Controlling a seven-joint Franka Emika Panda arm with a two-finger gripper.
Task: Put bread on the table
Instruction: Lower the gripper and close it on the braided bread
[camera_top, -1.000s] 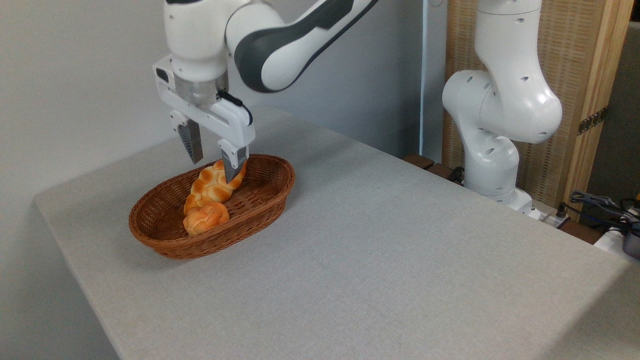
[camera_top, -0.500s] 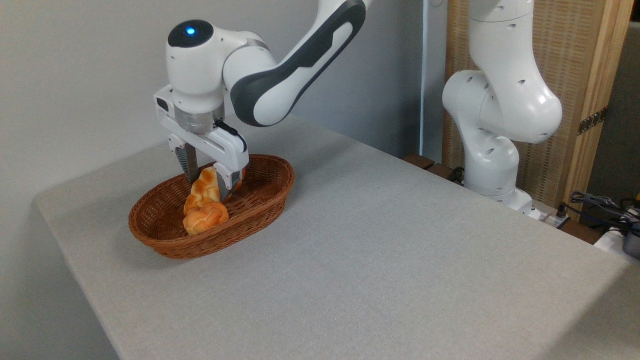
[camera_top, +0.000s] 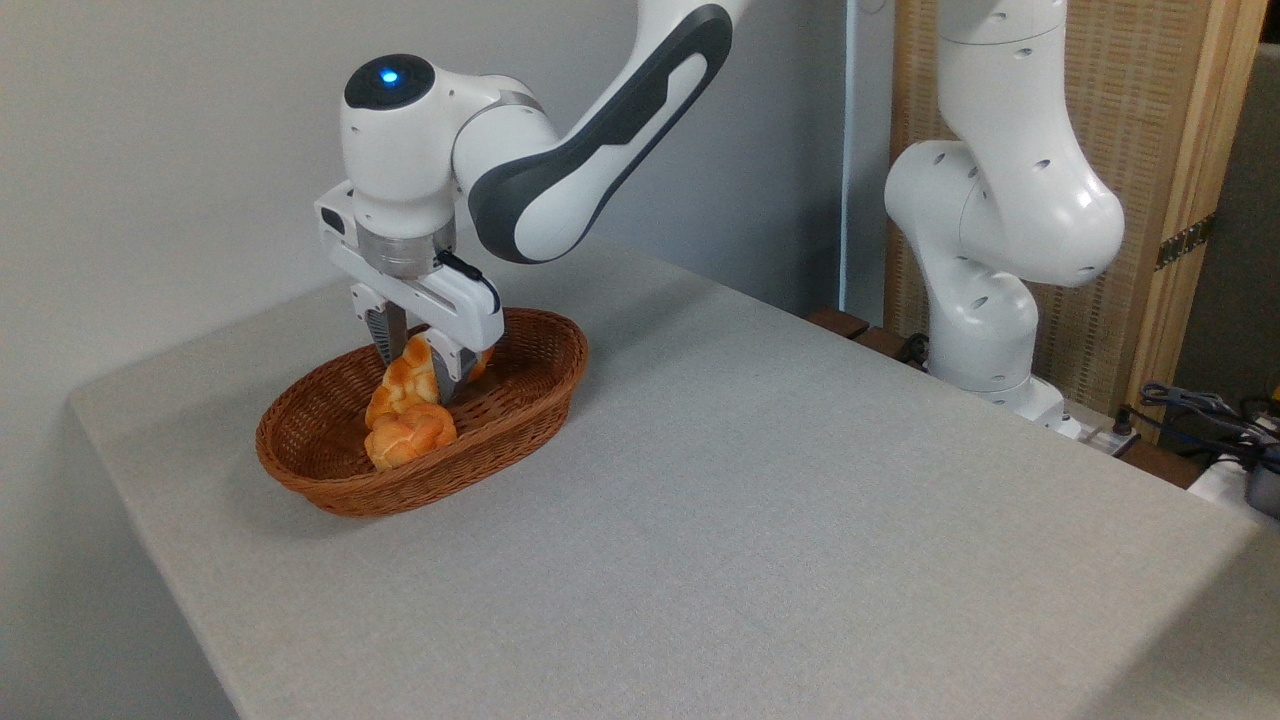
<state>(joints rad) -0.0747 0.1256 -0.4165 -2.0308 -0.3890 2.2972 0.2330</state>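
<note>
Bread (camera_top: 412, 375) lies in the basket (camera_top: 520, 400), far-left part of the tabletop (camera_top: 760, 500). Long braided loaf, running from near-left end up toward far-right. A small knotted roll (camera_top: 408, 445) sits against its near end, touching it.

Tool (camera_top: 415, 365) is down inside the basket, one finger each side of the loaf's upper middle. Fingers look pressed against the crust on both flanks, so I read it as clamped on the bread, or within a hair of it. No gap visible on either side.

Progress: approach and descent look done; the grip looks made or nearly so. Loaf not yet lifted: its lower end rests on the basket floor by the roll.

Left to do: raise the loaf clear of the rim, carry it out over bare tabletop (plenty to the right and near side), lower, release.

Watch: roll touches the loaf and may be dragged up. Basket is light wicker and could shift if the loaf snags the rim.
</note>
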